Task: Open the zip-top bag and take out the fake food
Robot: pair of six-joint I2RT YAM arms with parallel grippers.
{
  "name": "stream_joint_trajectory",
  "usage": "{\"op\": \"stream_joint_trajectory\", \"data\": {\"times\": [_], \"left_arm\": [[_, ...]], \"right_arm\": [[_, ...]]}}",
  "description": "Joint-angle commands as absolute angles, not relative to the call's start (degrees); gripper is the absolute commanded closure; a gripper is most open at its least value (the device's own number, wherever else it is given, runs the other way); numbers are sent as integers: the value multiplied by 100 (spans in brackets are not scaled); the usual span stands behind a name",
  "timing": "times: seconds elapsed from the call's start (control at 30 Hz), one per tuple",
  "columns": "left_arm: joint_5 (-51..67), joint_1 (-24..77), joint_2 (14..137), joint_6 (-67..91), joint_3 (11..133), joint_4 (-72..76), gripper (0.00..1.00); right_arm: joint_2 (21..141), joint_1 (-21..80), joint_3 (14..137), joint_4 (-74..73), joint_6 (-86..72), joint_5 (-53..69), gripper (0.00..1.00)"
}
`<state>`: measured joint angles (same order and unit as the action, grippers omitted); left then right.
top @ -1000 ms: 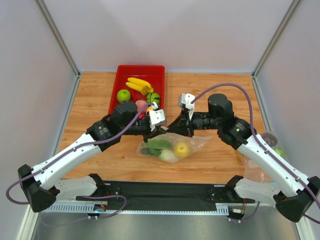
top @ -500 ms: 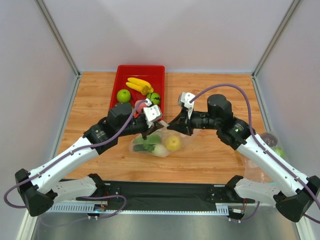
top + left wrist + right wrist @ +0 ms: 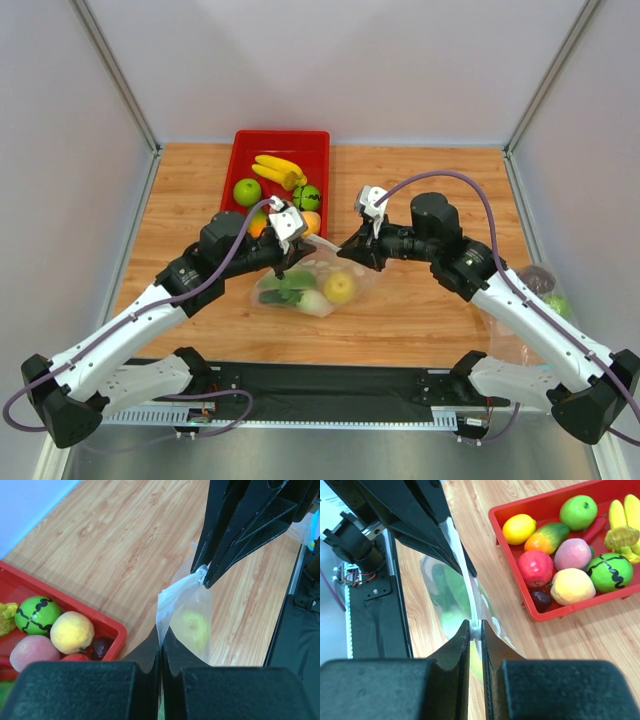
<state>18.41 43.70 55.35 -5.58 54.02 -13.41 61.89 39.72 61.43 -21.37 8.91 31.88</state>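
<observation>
The zip-top bag (image 3: 312, 285) hangs between my two grippers above the table, with white dots on its clear plastic. Inside it show a dark green cucumber (image 3: 290, 283), a white vegetable (image 3: 318, 302) and a pale yellow fruit (image 3: 340, 288). My left gripper (image 3: 284, 263) is shut on the bag's top edge (image 3: 165, 605). My right gripper (image 3: 346, 251) is shut on the white zipper slider (image 3: 477, 628), which also shows in the left wrist view (image 3: 201, 573). The zipper strip (image 3: 462, 567) runs taut from the slider to the left gripper. The yellow fruit shows through the plastic (image 3: 192, 627).
A red tray (image 3: 240, 160) with bananas, a green apple and other toy fruit stands behind the bag, close to the left gripper (image 3: 107, 622). A second clear bag (image 3: 535, 300) lies at the right, under the right arm. A black mat (image 3: 330, 385) lines the near edge.
The left gripper has moved left with the bag held between both grippers. The left gripper has drawn away from the right, and the gap between them has widened.
</observation>
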Motion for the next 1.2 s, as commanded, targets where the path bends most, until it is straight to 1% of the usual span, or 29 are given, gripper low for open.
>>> {"op": "stream_joint_trajectory", "data": {"times": [0.0, 0.53, 0.7, 0.73, 1.17], "left_arm": [[1565, 4271, 5344, -466, 5361, -1151, 100], [177, 3955, 4878, -44, 5010, -1186, 100], [18, 3780, 4790, 193, 4904, -1204, 100], [-165, 3710, 4790, 237, 4887, -1213, 100], [-527, 2901, 4465, 975, 4597, -1301, 100]], "right_arm": [[6161, 3955, 6126, -2206, 958, 2839, 100], [6100, 3753, 6020, -2241, 967, 2549, 100], [6073, 3735, 6003, -2259, 958, 2566, 100], [6065, 3735, 5994, -2259, 958, 2566, 100], [5977, 3709, 5994, -2329, 976, 2452, 100]]}}
